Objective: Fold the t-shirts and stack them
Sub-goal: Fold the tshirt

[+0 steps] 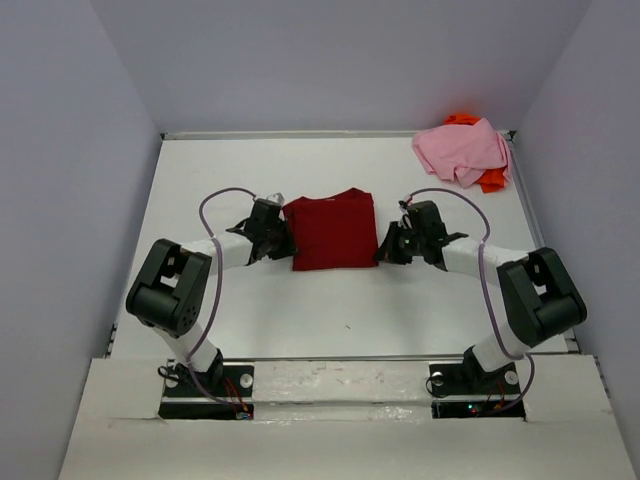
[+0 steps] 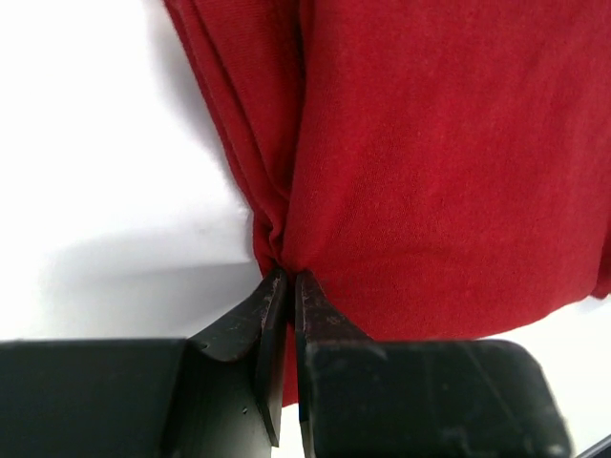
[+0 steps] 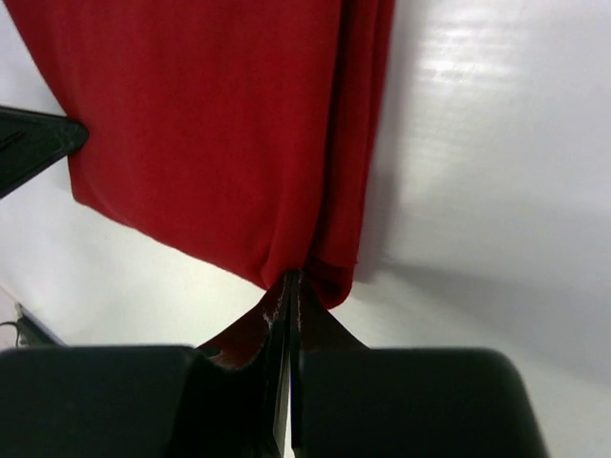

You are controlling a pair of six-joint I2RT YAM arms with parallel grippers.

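The dark red t-shirt [image 1: 333, 232] lies folded into a rough rectangle at the middle of the table. My left gripper [image 1: 281, 240] is at its left edge, shut on a bunched fold of the red cloth [image 2: 430, 172], which shows between the jaws of the left gripper [image 2: 289, 275]. My right gripper [image 1: 386, 248] is at the shirt's right edge; in the right wrist view the right gripper [image 3: 291, 278] is shut on the near corner of the dark red t-shirt [image 3: 210, 124]. The light pink t-shirt [image 1: 462, 150] lies crumpled at the back right on top of the bright orange t-shirt [image 1: 490, 181].
White walls close the table [image 1: 200, 180] in on the left, back and right. The pink and orange heap sits in the back right corner against the right wall. A dark tip of the left gripper's finger [image 3: 33, 143] shows at the left edge of the right wrist view.
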